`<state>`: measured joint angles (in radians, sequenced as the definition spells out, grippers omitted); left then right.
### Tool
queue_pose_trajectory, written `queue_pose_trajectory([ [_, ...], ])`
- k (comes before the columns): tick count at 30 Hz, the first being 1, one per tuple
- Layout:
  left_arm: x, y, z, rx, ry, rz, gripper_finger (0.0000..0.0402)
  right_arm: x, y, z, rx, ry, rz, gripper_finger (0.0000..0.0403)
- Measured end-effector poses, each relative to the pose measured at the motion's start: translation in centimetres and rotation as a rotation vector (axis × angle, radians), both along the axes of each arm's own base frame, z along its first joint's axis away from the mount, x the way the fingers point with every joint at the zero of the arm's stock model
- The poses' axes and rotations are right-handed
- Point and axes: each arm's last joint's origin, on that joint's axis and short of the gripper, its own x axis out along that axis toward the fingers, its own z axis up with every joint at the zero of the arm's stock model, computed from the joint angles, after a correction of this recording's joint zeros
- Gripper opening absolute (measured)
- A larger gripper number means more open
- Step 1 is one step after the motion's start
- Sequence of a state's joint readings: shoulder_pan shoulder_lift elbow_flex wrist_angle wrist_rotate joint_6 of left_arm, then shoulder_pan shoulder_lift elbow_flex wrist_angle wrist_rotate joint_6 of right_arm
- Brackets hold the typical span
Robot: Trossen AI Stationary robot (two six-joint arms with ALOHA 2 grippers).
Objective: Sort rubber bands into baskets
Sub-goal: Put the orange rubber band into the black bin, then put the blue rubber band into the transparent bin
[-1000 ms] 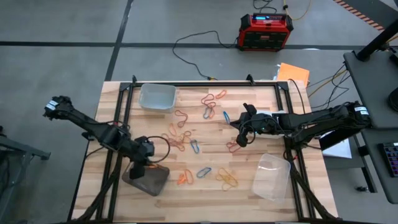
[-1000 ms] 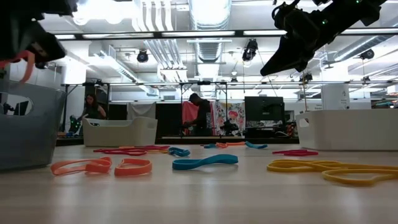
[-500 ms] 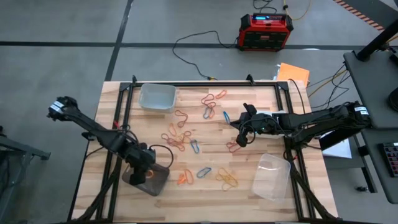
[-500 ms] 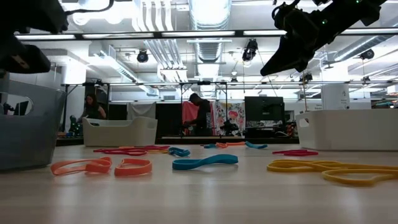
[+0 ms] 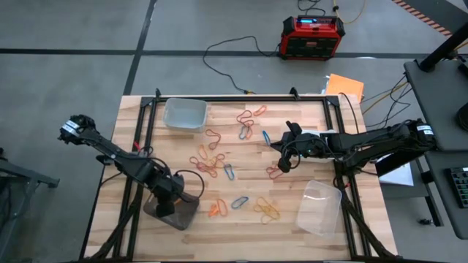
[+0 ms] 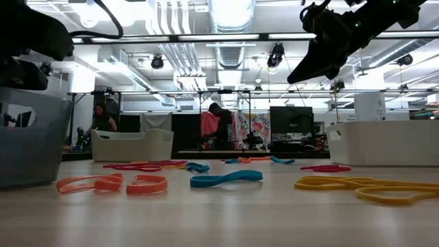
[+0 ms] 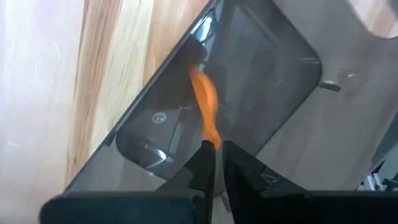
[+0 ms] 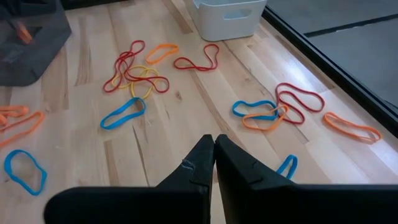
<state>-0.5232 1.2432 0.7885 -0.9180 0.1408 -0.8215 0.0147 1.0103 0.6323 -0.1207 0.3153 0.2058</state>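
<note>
Many rubber bands (image 5: pixel 212 161) in red, orange, yellow and blue lie scattered on the wooden table. My left gripper (image 5: pixel 167 204) is over the smoky grey tub (image 5: pixel 172 212) at the near left, shut on an orange rubber band (image 7: pixel 205 102). My right gripper (image 5: pixel 284 162) hovers shut and empty above the bands right of centre, also shown in the right wrist view (image 8: pixel 214 146). A white tub (image 5: pixel 185 114) stands at the far left and a clear tub (image 5: pixel 319 208) at the near right. My left gripper pinches one end of the orange band (image 7: pixel 211 138) between its two fingertips (image 7: pixel 202 163). The fingers come from above, pointing down into the grey tub. The band hangs slack below them inside the tub's walls (image 7: pixel 155 93); whether its lower end touches the floor I cannot tell.
Orange bands (image 6: pixel 110 183), a blue band (image 6: pixel 226 179) and yellow bands (image 6: pixel 357 186) lie near the table's front edge. A red-and-black box (image 5: pixel 312 36) and cables lie on the floor beyond the table. People stand in the room behind (image 6: pixel 219 123).
My left gripper has gone down and toward the table's near edge with the orange band, from beside the grey tub's far rim to over the tub. The band now hangs inside the tub. My right gripper has kept still.
</note>
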Motion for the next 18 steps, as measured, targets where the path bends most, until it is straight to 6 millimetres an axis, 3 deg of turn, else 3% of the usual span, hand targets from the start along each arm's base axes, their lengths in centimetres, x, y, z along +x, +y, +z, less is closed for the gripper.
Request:
queue_pose_trajectory([
  [11, -0.2, 0.2, 0.5, 0.01, -0.015, -0.01, 0.0072, 0.0, 0.0, 0.0, 0.002, 0.0, -0.001, 0.0009],
  [18, 1.5, 0.1, 3.4, 0.207, -0.273, -0.121, 0.0072, 0.1, 0.0, 0.1, 0.024, -0.018, -0.016, 0.0009],
])
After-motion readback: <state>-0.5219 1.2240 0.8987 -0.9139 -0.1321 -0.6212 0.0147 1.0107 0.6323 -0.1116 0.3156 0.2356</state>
